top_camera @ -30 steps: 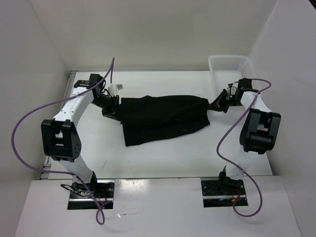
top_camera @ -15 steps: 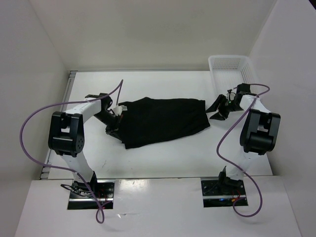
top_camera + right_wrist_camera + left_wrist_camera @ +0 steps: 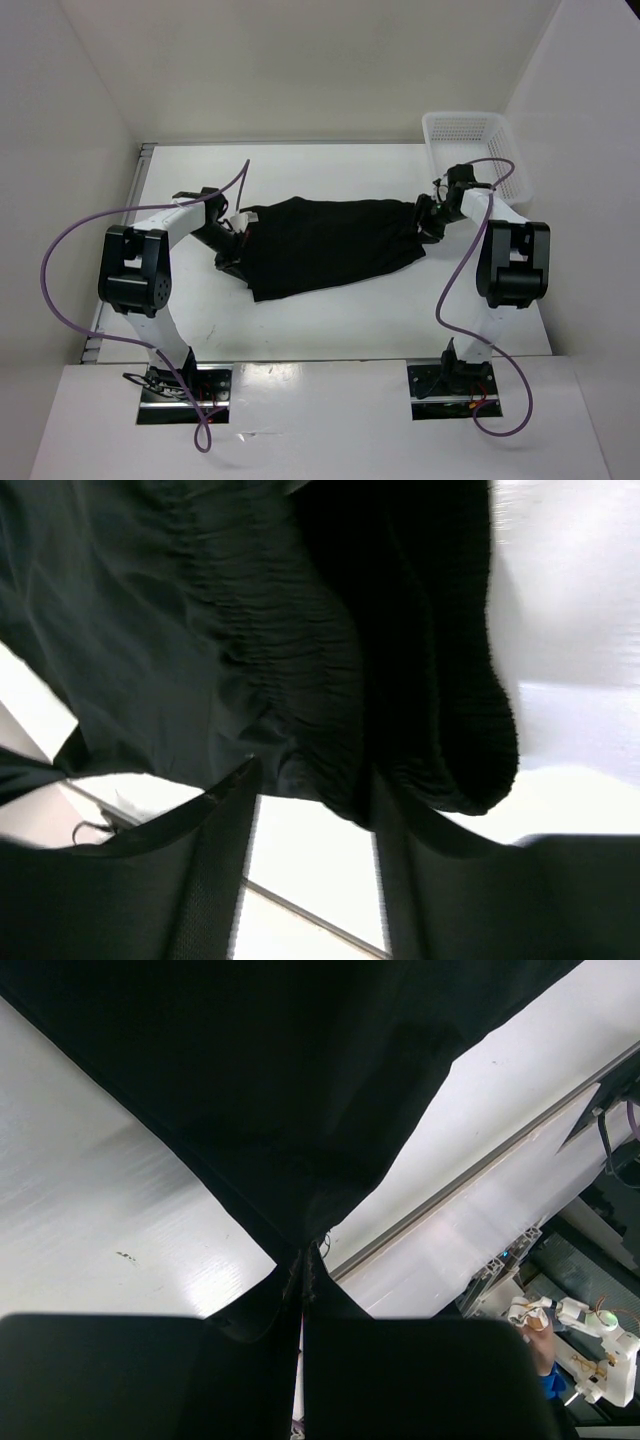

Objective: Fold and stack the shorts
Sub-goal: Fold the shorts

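Broadly, the white counter (image 3: 340,320) carried the black shorts (image 3: 330,245) across its middle. They were stretched left to right and fairly flat, but slack and uneven along the near edge. A white mesh basket (image 3: 465,118) stood at the far right corner, clear of the cloth.

At the left end, the left gripper (image 3: 232,240) was pressed together on a corner of the fabric, which ran taut out of the pinch in its wrist view. At the right end, the right gripper (image 3: 428,222) had its fingers spread, with the gathered waistband (image 3: 300,680) bulging between them but not yet clamped.

By my reading the work was at an early stage. The shorts were held out for a fold, but no tidy folded packet showed, and the stacking was all still to do.
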You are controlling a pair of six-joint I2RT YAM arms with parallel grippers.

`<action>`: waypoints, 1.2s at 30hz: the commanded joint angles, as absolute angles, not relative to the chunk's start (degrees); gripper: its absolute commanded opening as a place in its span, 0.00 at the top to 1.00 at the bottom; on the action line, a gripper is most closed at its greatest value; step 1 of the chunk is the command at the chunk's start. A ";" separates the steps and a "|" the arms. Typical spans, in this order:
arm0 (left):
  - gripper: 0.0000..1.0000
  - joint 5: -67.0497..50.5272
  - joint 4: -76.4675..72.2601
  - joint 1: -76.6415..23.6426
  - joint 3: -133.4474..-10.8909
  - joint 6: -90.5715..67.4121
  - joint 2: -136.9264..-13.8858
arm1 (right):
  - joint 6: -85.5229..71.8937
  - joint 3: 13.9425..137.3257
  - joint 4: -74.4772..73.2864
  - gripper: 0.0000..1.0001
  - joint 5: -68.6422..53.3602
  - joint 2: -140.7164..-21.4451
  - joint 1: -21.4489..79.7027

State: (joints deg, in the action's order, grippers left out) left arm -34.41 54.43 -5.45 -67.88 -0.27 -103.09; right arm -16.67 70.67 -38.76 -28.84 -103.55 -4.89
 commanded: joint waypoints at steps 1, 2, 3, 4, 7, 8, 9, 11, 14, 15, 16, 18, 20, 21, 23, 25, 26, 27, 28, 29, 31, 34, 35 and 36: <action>0.98 -35.51 54.32 -5.71 -68.64 0.00 -103.01 | -17.40 72.60 -41.30 0.50 -26.10 -104.33 -4.66; 0.98 -35.51 54.32 -5.71 -68.64 0.00 -103.01 | -17.40 72.60 -42.09 0.67 -25.49 -104.33 -4.66; 0.98 -35.51 54.32 -5.71 -68.64 0.00 -103.01 | -17.40 72.60 -42.62 0.76 -25.49 -104.33 -4.66; 0.98 -35.51 54.32 -5.71 -68.64 0.00 -103.01 | -16.79 72.60 -43.15 0.85 -25.49 -104.33 -4.66; 0.98 -35.51 54.32 -5.71 -68.64 0.00 -103.53 | -13.99 72.60 -47.01 1.00 -27.50 -105.03 -4.66; 0.98 -35.51 54.32 -5.71 -68.64 0.00 -103.54 | -13.97 72.60 -47.98 1.00 -28.03 -105.03 -5.44; 0.98 -35.51 54.32 -5.71 -68.64 0.00 -103.54 | -13.97 73.12 -48.60 1.00 -28.04 -103.72 -6.58; 0.98 -34.99 54.32 -5.71 -68.64 0.00 -103.54 | -13.97 74.43 -50.00 1.00 -26.20 -101.61 -7.99; 0.98 -34.98 54.84 -5.71 -68.64 0.00 -103.54 | -13.97 75.93 -51.86 1.00 -24.53 -98.18 -10.80; 0.98 -35.59 55.45 -5.71 -68.64 0.00 -103.54 | -13.97 75.94 -52.73 1.00 -24.52 -97.65 -11.33; 0.98 -36.29 55.46 -5.71 -69.16 0.00 -103.54 | -13.97 75.94 -52.73 1.00 -23.65 -97.04 -11.34; 0.98 -36.82 55.99 -5.71 -69.17 0.00 -103.54 | -13.97 74.54 -52.73 1.00 -22.86 -97.03 -11.34; 0.97 -36.83 57.39 -6.23 -69.17 0.00 -103.54 | -14.59 72.78 -52.73 1.00 -22.06 -98.17 -11.34; 0.94 -36.83 57.39 -6.24 -69.17 0.00 -104.23 | -14.59 72.16 -51.95 1.00 -22.06 -98.78 -11.34; 0.88 -36.30 59.05 -7.03 -69.17 0.00 -104.76 | -14.59 71.37 -51.42 0.82 -22.06 -100.89 -11.34; 0.70 -36.30 59.85 -7.73 -69.17 0.00 -104.77 | -14.59 70.05 -50.81 0.50 -21.36 -101.51 -11.34; 0.68 -36.30 60.38 -8.26 -69.17 0.00 -104.77 | -15.11 70.05 -50.02 0.46 -21.36 -100.90 -11.34; 0.66 -36.30 60.38 -8.26 -69.17 0.00 -104.77 | -15.12 69.53 -50.01 0.41 -20.84 -100.38 -11.34; 0.64 -35.78 60.90 -8.26 -68.47 0.00 -104.77 | -15.99 69.52 -49.31 0.34 -19.79 -99.07 -11.34; 0.62 -35.77 60.91 -8.26 -68.47 0.00 -104.24 | -16.52 69.52 -48.70 0.32 -18.99 -98.36 -11.34; 0.61 -34.55 61.43 -8.26 -68.47 0.00 -104.24 | -17.49 68.91 -47.82 0.22 -18.46 -97.57 -11.34; 0.61 -33.84 60.13 -7.04 -72.06 0.00 -103.71 | -18.90 67.77 -46.41 0.13 -20.37 -98.87 -11.34; 0.61 -33.84 59.51 -5.47 -73.46 0.00 -103.71 | -19.59 67.76 -45.88 0.13 -21.00 -100.10 -11.34; 0.61 -33.84 58.81 -4.67 -76.52 0.00 -103.71 | -20.12 67.24 -45.10 0.13 -21.01 -100.63 -11.34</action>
